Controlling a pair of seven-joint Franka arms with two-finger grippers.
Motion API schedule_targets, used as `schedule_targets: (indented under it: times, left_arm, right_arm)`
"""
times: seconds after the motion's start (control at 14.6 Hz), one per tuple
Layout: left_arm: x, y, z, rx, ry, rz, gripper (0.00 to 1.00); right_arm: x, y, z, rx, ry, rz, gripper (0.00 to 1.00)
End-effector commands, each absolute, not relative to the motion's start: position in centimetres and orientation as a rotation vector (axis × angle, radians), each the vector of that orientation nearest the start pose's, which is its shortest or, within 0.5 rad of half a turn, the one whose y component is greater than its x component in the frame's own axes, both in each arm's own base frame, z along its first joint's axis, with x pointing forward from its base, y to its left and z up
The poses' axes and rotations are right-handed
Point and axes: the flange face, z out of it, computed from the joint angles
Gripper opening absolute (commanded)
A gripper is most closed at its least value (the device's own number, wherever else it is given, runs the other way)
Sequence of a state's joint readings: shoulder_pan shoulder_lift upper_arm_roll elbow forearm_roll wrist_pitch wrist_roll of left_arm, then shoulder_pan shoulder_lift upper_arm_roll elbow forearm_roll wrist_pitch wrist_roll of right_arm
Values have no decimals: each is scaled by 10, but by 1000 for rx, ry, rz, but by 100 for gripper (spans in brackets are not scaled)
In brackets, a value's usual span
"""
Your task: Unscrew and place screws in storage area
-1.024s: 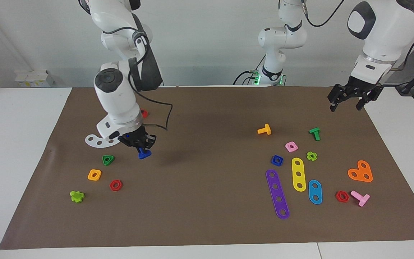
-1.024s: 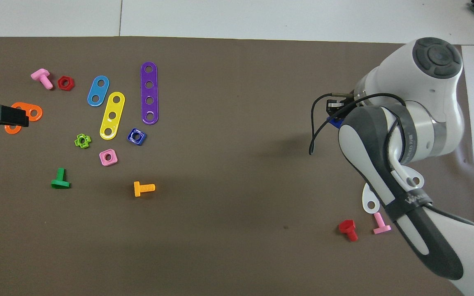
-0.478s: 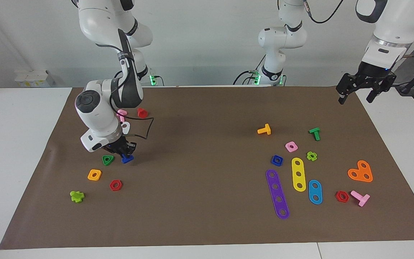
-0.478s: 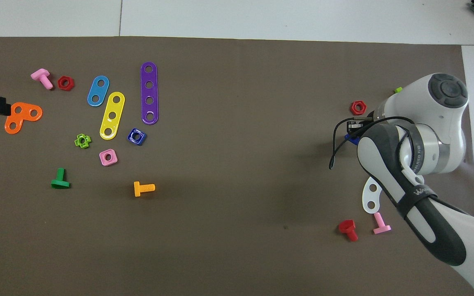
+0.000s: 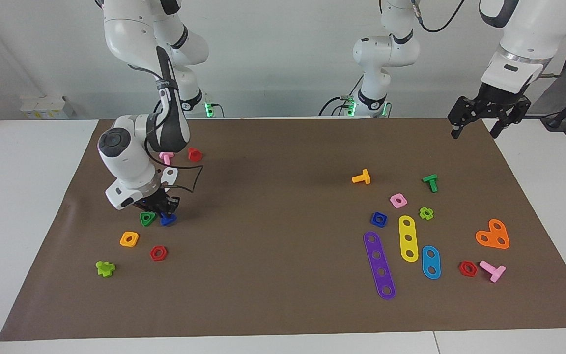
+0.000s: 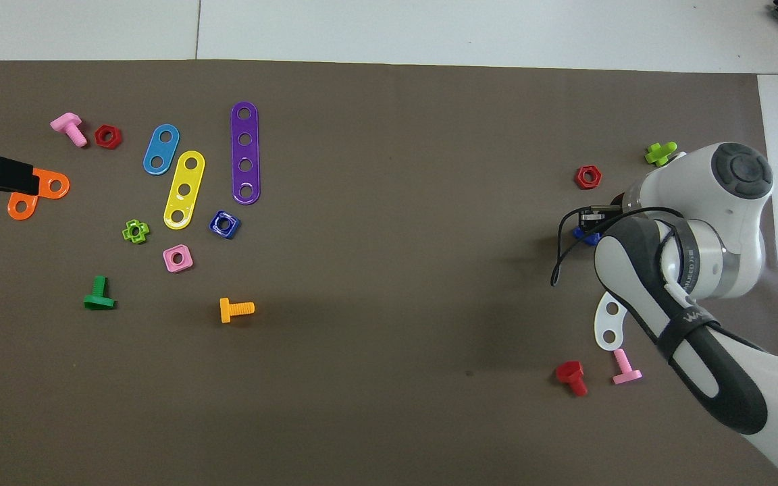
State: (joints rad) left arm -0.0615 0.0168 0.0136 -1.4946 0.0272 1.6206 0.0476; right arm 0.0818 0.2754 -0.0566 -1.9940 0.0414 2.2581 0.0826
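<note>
While the brown mat (image 5: 283, 295) holds two loose clusters of toy parts, only the right arm is working; the left arm waits, left gripper (image 5: 477, 127) raised over the mat's edge at about 2 o'clock from mat centre in the facing view, fingers spread wide and empty. Right gripper (image 5: 164, 207) is down low at the right arm's end, fingers pinched narrow on the blue screw (image 5: 168, 220), head down, at or just off the mat. Screw sits at 3 o'clock of the green triangular nut (image 5: 148, 218), just beside it; can't tell if they touch. Its blue square nut (image 5: 379, 219) lies well apart, at 10 o'clock of the yellow strip (image 5: 409, 238). Judgement: this is the set-down step, nearly done. To do it well: confirm the head is flat on the mat before opening, open only enough to clear the shaft, then lift straight up. Any sideways drift toward 9 o'clock risks knocking the green nut.
</note>
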Motion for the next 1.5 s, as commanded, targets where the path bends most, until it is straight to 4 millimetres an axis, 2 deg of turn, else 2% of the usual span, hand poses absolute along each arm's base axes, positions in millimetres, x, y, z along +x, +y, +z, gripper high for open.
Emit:
schedule_targets:
  times: [0.0,0.14,0.41,0.48,0.75,0.89,1.02,1.16,1.3,1.43]
  left_arm:
    - [565,-30,660,-3101,153,-170,100]
    - [563,-36,655,-3105,131,-154,100]
    - [562,-33,642,-3100,124,-204,100]
    - [560,-35,636,-3098,126,-213,100]
    - [554,-30,631,-3094,133,-207,100]
    - [553,-30,634,-3095,124,-198,100]
    - [552,-28,630,-3096,121,-181,100]
    - [552,-25,630,-3096,112,-177,100]
    - [552,-25,630,-3096,112,-177,100]
    - [552,-26,631,-3096,114,-179,100]
  right_arm:
    - [590,21,329,-3097,184,-8,100]
    - [593,21,337,-3095,185,-29,100]
    - [601,5,419,-3077,223,-188,100]
    - [599,-4,447,-3075,240,-200,100]
    - [569,-35,557,-3079,322,-77,100]
    - [554,-43,594,-3069,428,27,100]
    - [537,-49,629,-3067,441,41,100]
    - [523,-59,650,-3102,440,-9,100]
    - [522,-54,647,-3171,338,-8,100]
    - [522,-52,647,-3173,326,4,100]
